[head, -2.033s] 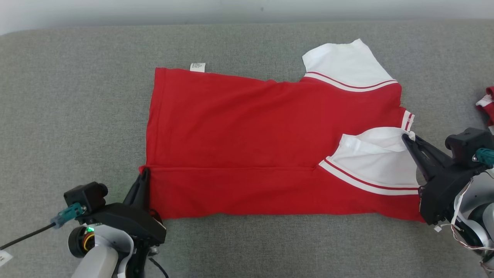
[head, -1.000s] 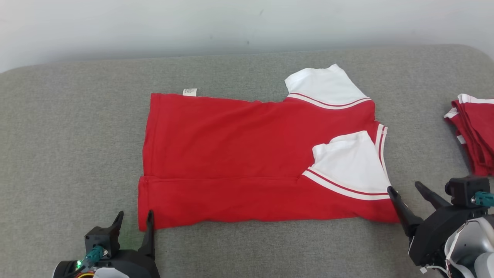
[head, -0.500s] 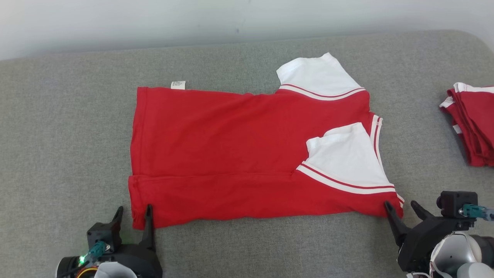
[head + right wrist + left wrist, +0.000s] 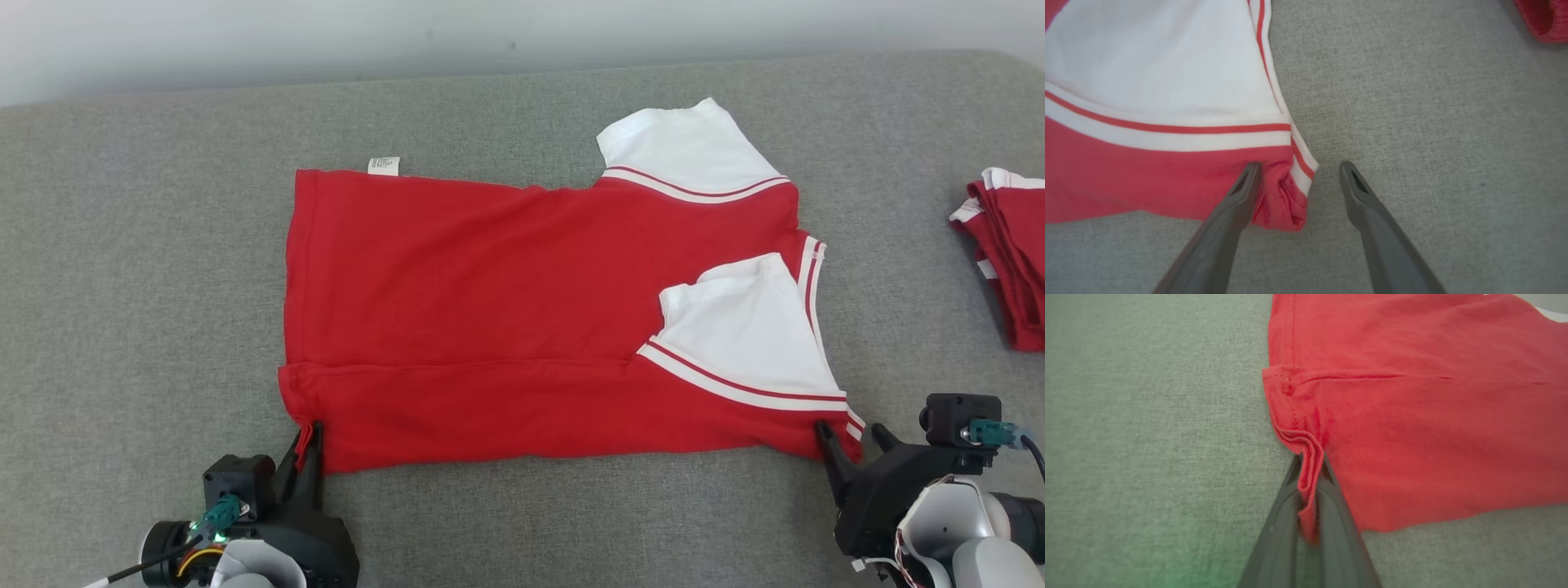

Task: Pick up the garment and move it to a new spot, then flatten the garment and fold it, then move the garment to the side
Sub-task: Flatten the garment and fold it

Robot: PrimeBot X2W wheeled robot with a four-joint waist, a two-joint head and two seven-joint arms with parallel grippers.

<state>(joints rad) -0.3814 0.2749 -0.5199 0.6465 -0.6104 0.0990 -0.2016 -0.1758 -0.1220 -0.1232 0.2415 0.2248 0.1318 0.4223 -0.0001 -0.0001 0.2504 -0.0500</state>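
The garment [image 4: 506, 310] is a red shirt with white sleeves, lying flat on the grey cushion with its near edge folded over. My left gripper [image 4: 307, 433] is shut on the garment's near left corner; in the left wrist view a pinched red hem [image 4: 1308, 473] stands between the closed fingers. My right gripper [image 4: 849, 433] is open at the near right corner. In the right wrist view its left finger [image 4: 1241, 196] touches the bunched red corner [image 4: 1282, 204], which sits between the jaws, and the right finger [image 4: 1359, 192] rests on bare cushion.
A pile of folded red and white garments [image 4: 1008, 261] lies at the right edge of the grey cushion [image 4: 147, 269]. A pale wall runs along the cushion's far edge. Bare cushion stretches left of the shirt.
My left gripper has closed on the shirt's near left corner, puckering the hem. The right gripper has stayed open at the near right corner. The head camera has shifted slightly.
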